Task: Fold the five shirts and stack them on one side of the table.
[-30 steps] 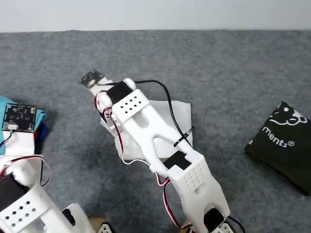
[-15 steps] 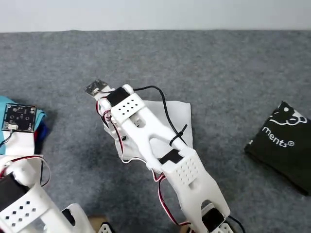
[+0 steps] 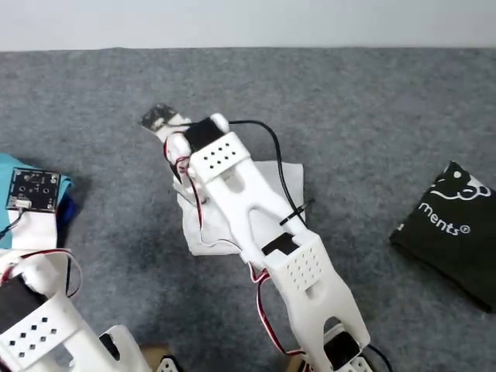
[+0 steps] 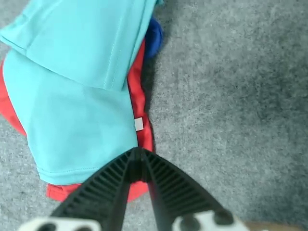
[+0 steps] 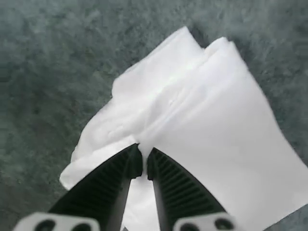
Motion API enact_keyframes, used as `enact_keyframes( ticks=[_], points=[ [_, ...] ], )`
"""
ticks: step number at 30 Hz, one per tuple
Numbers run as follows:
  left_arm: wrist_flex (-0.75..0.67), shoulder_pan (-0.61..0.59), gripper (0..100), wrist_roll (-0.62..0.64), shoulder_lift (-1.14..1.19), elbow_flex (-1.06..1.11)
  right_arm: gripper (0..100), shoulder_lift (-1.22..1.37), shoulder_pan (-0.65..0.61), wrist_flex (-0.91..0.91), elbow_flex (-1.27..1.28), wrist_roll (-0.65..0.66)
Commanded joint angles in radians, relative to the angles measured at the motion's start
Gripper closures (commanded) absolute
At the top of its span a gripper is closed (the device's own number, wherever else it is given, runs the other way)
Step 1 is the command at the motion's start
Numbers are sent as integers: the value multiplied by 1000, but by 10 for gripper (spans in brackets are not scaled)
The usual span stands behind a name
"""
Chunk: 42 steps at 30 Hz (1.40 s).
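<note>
At the table's (image 3: 372, 108) 9 o'clock edge lies the folded stack (image 4: 72, 96), teal on top. The left gripper (image 4: 139, 154) hangs over it, jaws pressed together on nothing. Near centre, the right gripper (image 5: 143, 156) has narrow jaws pinching a ridge of the white shirt (image 5: 207, 120). That cloth is light and limp, so expect sag and drag. Grip hems or folded edges. The black shirt (image 3: 449, 225) lies at 3 o'clock.

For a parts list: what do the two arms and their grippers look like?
The right arm and left arm are white plastic with dot-perforated panels, black motors, and red, white and black cables. The right gripper and left gripper are black, ribbed and tapering, on white bases.
</note>
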Motion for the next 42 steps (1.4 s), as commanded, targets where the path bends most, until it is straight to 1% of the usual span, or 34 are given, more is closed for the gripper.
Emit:
enact_keyframes(
  ticks=[1,5,9,11,13,16,18,20,23,29,31,34,42],
  points=[
    [-34,6,994,-8,-9,-2,988,-33,-39,33,-104,25],
    [-34,8,994,-8,-9,-2,988,-18,-70,13,-103,25],
    [-34,8,994,-8,-9,-2,987,42,-70,10,-109,23],
    [-34,8,994,-8,-9,-2,969,56,-70,15,-109,23],
    [-34,8,994,-8,-8,-2,909,54,-70,19,-109,18],
    [-34,8,994,-8,-5,-2,783,18,-70,50,-126,11],
    [-34,8,994,-8,-5,-2,742,-16,-68,54,-133,-28],
    [-34,8,994,-8,-5,-2,752,-58,-67,58,-126,-40],
    [-34,8,994,-8,-5,-1,801,-127,-65,59,-61,-40],
    [-49,6,994,-5,-9,62,993,-236,-70,58,181,-38],
    [-41,5,994,-5,-9,70,980,-248,-64,58,259,-41],
    [-41,5,994,-5,-9,71,989,-239,-71,54,336,-44],
    [-46,5,994,-5,-9,73,988,-93,-156,42,347,-41]
  ],
)
